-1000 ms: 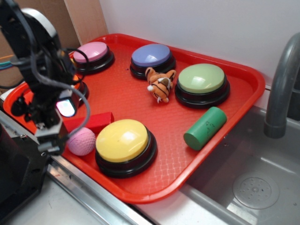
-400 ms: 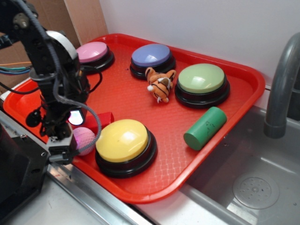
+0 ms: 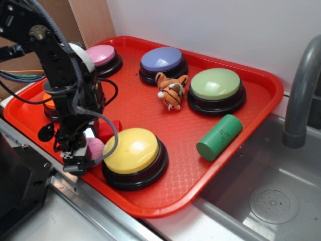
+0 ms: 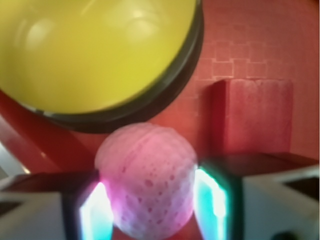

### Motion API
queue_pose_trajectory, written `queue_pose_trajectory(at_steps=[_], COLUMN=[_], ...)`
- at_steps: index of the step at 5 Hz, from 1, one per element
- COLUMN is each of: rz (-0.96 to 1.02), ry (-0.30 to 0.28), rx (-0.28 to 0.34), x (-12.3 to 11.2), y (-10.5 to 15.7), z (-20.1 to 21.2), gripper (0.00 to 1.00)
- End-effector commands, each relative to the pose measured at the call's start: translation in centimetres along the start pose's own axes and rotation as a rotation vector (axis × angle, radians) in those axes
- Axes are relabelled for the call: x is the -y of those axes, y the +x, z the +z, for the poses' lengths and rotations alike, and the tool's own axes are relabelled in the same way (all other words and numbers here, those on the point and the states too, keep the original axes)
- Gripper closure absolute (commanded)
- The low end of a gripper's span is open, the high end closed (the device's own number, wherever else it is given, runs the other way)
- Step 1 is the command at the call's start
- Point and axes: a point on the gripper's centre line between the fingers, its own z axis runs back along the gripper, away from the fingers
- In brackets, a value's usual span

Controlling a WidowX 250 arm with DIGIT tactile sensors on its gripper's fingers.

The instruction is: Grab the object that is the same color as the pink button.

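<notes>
The small pink dimpled ball [image 3: 96,148] lies on the red tray [image 3: 267,93] at its front left, against the yellow button [image 3: 131,149]. My gripper [image 3: 83,152] is down around it. In the wrist view the ball [image 4: 147,180] sits between my gripper's [image 4: 150,206] two lit pads, which stand close at its left and right sides. The jaws look open, and the ball rests on the tray. The pink button [image 3: 100,54], pale pink dome on a black base, stands at the tray's back left, apart from my arm.
A red block [image 3: 108,129] lies just behind the ball. A purple-blue button [image 3: 161,59], a green button [image 3: 215,84], a toy tiger [image 3: 170,90] and a green cylinder [image 3: 219,137] are on the tray. An orange button [image 3: 48,100] is partly hidden by my arm. A faucet [image 3: 301,95] stands at the right.
My gripper has moved down onto the pink ball, which now sits between the fingers. The ball has not moved.
</notes>
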Motion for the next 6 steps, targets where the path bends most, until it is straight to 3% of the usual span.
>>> queue_pose_trajectory(at_steps=[1, 2, 4, 6], rz=[0.055, 0.212, 0.463, 0.696], ry=[0.032, 0.007, 0.020, 0.006], rx=[0.023, 0.027, -0.014, -0.006], x=[-0.3, -1.2, -4.3, -7.2], y=[0.2, -0.3, -0.7, -1.6], z=[1.5, 3.8, 9.7, 14.0], gripper=[1.00, 1.00, 1.00, 1.00])
